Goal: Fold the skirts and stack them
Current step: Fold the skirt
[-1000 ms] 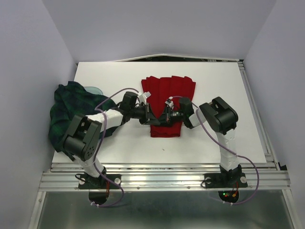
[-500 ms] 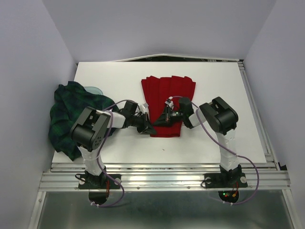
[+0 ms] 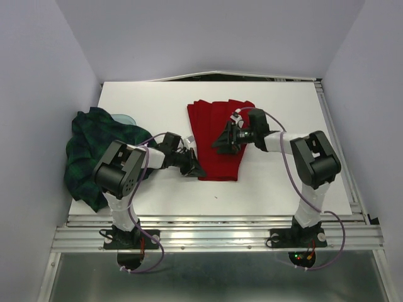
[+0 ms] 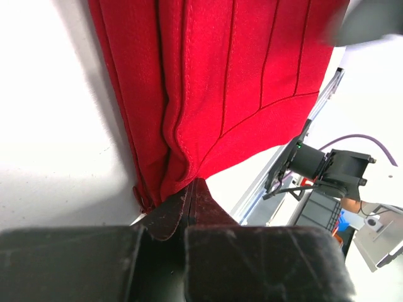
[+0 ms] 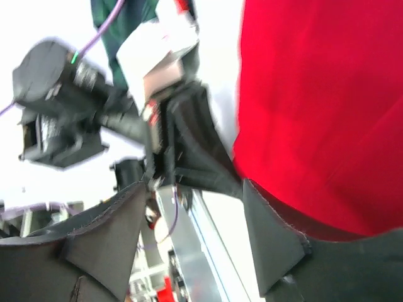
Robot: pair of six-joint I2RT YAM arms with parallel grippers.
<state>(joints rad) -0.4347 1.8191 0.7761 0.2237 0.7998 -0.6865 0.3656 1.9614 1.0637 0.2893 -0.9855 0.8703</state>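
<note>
The red skirt (image 3: 213, 123) lies flat in the middle of the table with its pleats running front to back; it also fills the left wrist view (image 4: 220, 82) and shows at the right wrist's upper right (image 5: 315, 94). My left gripper (image 3: 194, 169) (image 4: 192, 187) is shut at the skirt's near left corner, and the cloth puckers into its tips. Over the skirt's middle my right gripper (image 3: 225, 141) (image 5: 189, 211) is open with nothing between its fingers. The plaid skirt (image 3: 91, 148) is a crumpled heap at the table's left edge.
The white table (image 3: 289, 113) is boxed in by walls on the left, back and right. An aluminium rail (image 3: 214, 229) runs along the near edge by the arm bases. The left arm's wrist (image 5: 63, 107) shows in the right wrist view.
My right gripper has opened, let go of the red skirt and drawn back and up while its elbow swung right. My left gripper came down to the skirt's near left corner, then stayed.
</note>
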